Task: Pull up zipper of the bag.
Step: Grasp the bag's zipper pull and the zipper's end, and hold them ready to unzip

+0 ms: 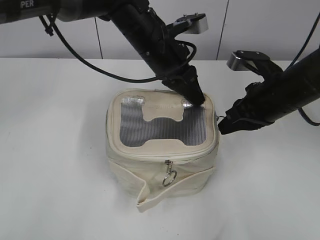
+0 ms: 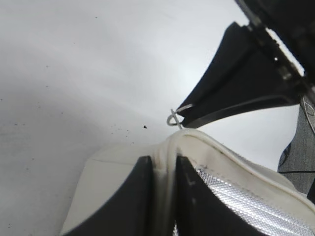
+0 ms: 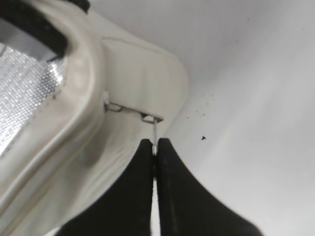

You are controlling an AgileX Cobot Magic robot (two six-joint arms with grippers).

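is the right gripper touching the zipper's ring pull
Touching: in the right wrist view the right gripper is shut on the ring pull at the bag's corner.

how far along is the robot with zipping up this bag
Done: the left gripper pinches the lid rim of the bag, and the right gripper is shut on a ring pull at the right corner. In hand: starting the pull. Left: running that slider along the zipper; how much is closed cannot be told.

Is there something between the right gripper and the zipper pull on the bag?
No. The right gripper is already shut on the ring pull at the bag's right side. The left gripper pinches the lid rim, apart from it.
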